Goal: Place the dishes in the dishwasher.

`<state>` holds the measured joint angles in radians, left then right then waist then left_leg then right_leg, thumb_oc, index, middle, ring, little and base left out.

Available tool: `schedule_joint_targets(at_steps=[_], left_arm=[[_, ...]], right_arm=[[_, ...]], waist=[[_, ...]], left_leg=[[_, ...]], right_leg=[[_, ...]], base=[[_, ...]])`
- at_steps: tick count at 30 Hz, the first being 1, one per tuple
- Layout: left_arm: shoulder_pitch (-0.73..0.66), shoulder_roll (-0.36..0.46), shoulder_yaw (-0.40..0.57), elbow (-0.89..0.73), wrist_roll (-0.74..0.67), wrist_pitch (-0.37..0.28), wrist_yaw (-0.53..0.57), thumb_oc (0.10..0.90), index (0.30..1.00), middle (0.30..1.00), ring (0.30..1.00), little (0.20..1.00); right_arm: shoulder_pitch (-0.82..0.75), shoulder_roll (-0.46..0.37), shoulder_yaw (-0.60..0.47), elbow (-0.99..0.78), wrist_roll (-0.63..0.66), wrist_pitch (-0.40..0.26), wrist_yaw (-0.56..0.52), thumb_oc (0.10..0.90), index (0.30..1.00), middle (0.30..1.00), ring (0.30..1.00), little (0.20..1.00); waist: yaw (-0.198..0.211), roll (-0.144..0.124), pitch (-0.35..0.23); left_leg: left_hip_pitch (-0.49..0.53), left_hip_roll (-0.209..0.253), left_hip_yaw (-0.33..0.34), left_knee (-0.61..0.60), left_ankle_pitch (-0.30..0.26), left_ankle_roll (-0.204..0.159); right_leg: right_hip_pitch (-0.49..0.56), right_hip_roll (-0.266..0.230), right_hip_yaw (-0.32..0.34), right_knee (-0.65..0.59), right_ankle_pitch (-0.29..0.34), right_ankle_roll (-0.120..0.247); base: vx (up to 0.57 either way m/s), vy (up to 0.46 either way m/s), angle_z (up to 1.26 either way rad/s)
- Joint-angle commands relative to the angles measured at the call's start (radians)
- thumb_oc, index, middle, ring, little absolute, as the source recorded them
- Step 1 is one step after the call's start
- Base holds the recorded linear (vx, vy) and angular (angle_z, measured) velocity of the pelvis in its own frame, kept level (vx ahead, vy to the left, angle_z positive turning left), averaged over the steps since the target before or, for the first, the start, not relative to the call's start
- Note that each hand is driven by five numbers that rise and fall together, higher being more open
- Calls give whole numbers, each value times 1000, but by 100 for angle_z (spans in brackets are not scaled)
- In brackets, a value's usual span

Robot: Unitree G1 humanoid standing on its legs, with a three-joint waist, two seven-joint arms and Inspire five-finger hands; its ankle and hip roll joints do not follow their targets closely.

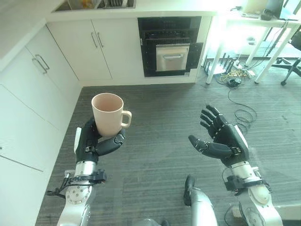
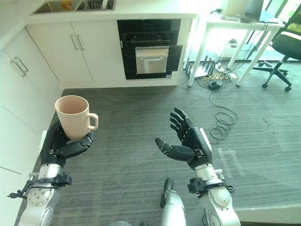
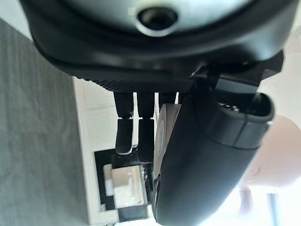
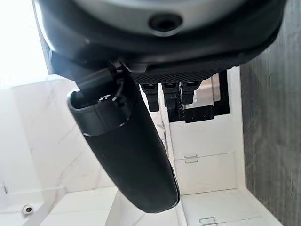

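A pale pink mug (image 1: 109, 113) stands upright in my left hand (image 1: 98, 142), whose fingers and thumb curl round its base; its handle points to the right. The same mug (image 2: 74, 117) is held above the grey floor. In the left wrist view the mug (image 3: 277, 155) shows past the thumb. My right hand (image 1: 221, 137) hovers to the right, fingers spread and empty. The dishwasher (image 1: 170, 46) sits in the cabinet row at the back, its door hanging slightly ajar with a rack showing.
White cabinets (image 1: 94, 47) line the back and left. A sink with dishes (image 1: 94, 4) sits in the counter above. White table legs (image 1: 214, 56), floor cables (image 1: 240, 106) and an office chair (image 2: 282, 52) stand at the right.
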<state>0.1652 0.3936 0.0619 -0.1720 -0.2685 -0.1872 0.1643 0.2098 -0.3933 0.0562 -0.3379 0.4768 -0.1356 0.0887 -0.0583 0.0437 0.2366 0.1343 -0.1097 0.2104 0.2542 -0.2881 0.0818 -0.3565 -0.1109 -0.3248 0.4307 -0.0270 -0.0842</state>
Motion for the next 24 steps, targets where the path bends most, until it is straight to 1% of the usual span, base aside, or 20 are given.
schedule_joint_targets(at_steps=[1,4,5,6,7,8,9,10,11,12,13,14,15,16,17,19,20,21,22,24], left_arm=[[-73,84,52,-177,-7,-107,11,400,300,300,300,300],[-71,74,46,-185,-3,-108,13,400,300,300,300,300],[-70,70,44,-186,-4,-107,15,400,300,300,300,300],[-63,63,43,-183,-8,-111,15,400,300,300,300,300],[-53,54,43,-183,-17,-120,11,400,300,300,300,300],[-46,49,41,-182,-17,-128,12,400,300,300,300,300],[-39,38,29,-176,-10,-145,8,400,300,300,300,300],[-44,37,22,-172,-11,-149,3,400,300,300,300,300],[-56,32,10,-167,-4,-147,-1,400,300,300,300,300],[-57,31,8,-167,-2,-145,0,400,300,300,300,300],[-49,33,8,-168,0,-146,7,400,300,300,300,300],[-40,37,11,-167,2,-151,13,400,300,300,300,300],[-38,46,7,-162,-8,-153,22,400,300,300,300,300],[-39,48,2,-162,-12,-154,25,400,300,300,300,300],[-37,49,0,-157,-15,-161,24,400,300,300,300,300],[-24,44,2,-156,-18,-176,20,400,300,300,300,300],[-21,41,5,-155,-20,-179,18,400,300,300,300,300],[-22,44,19,-158,-24,-183,30,400,300,300,300,300],[-23,50,27,-161,-27,-185,36,400,300,300,300,300],[-31,55,32,-163,-27,-184,38,400,300,300,300,300]], right_arm=[[-150,-15,-52,-57,67,-110,-4,800,900,900,900,900],[-145,-27,-59,-51,67,-104,-2,800,900,900,900,900],[-142,-30,-60,-48,66,-101,-1,800,900,900,900,900],[-136,-36,-66,-45,72,-97,11,800,900,900,900,900],[-124,-39,-74,-47,82,-94,25,800,900,900,900,900],[-118,-41,-76,-45,86,-95,35,800,900,900,900,900],[-106,-42,-82,-39,86,-103,44,800,900,900,900,900],[-103,-39,-85,-39,81,-105,39,800,900,900,900,900],[-113,-38,-81,-37,75,-100,20,800,900,900,900,900],[-117,-39,-80,-35,76,-98,17,800,900,900,900,900],[-122,-37,-78,-30,72,-94,26,800,900,900,900,900],[-122,-35,-75,-27,70,-94,34,800,900,900,900,900],[-114,-34,-72,-28,69,-99,38,800,900,900,900,900],[-104,-33,-70,-31,65,-104,36,800,900,900,900,900],[-98,-35,-72,-31,66,-106,36,800,900,900,900,900],[-95,-44,-78,-33,76,-108,45,800,900,900,900,900],[-95,-49,-80,-33,81,-106,49,800,900,900,900,900],[-88,-57,-89,-44,90,-96,76,800,900,900,900,900],[-77,-56,-95,-54,101,-92,87,800,900,900,900,900],[-79,-53,-97,-61,107,-87,91,800,900,900,900,900]], waist=[[16,-65,-123],[19,-55,-131],[18,-57,-133],[22,-65,-132],[27,-76,-127],[28,-81,-121],[29,-87,-108],[30,-88,-103],[36,-92,-93],[38,-93,-91],[38,-86,-87],[37,-68,-80],[33,-32,-74],[35,-21,-71],[38,-17,-71],[52,-13,-73],[56,-16,-75],[57,-22,-85],[60,-26,-90],[66,-29,-97]], left_leg=[[-32,155,-94,46,22,-104],[-15,186,-80,46,178,-147],[-10,188,-76,46,223,-154],[2,187,-72,46,293,-172],[-13,182,-76,110,358,-185],[-50,184,-70,192,375,-190],[-143,199,-41,307,388,-188],[-184,214,-35,325,390,-183],[-221,187,-23,264,331,-153],[-219,178,-17,236,318,-146],[-195,158,-1,110,306,-138],[-215,171,6,46,294,-141],[-311,209,-15,46,234,-151],[-361,227,-25,46,240,-163],[-390,235,-37,46,259,-173],[-429,235,-63,46,292,-179],[-433,231,-65,46,280,-175],[-417,226,-53,46,235,-157],[-401,216,-51,46,217,-144],[-392,205,-53,46,202,-130]], right_leg=[[112,-90,94,-131,12,221],[145,-45,101,-131,-31,182],[156,-35,109,-131,-45,170],[173,-23,126,-131,-63,152],[196,-14,145,-131,-82,134],[210,-8,154,-131,-92,122],[239,1,155,-131,-108,101],[249,2,144,-131,-113,100],[258,-2,138,-131,-117,110],[260,-4,139,-131,-120,115],[262,5,155,-131,-128,129],[268,26,168,-131,-137,136],[280,63,172,-131,-153,144],[293,76,171,-131,-167,142],[306,87,174,-131,-180,138],[336,105,181,-131,-208,129],[343,103,182,-131,-214,129],[357,81,173,-131,-217,141],[374,69,170,-131,-221,150],[388,59,166,-131,-225,156]], base=[[344,-287,24],[330,-295,-27],[360,-320,-33],[381,-353,-36],[327,-342,-51],[317,-375,-109],[219,-283,-91],[244,-238,-78],[165,-82,-17],[233,-3,-14],[218,83,-5],[283,172,-10],[258,169,-14],[267,154,-16],[223,103,-5],[235,112,-3],[366,275,-35],[412,335,-67],[399,335,-89],[280,204,-65]])
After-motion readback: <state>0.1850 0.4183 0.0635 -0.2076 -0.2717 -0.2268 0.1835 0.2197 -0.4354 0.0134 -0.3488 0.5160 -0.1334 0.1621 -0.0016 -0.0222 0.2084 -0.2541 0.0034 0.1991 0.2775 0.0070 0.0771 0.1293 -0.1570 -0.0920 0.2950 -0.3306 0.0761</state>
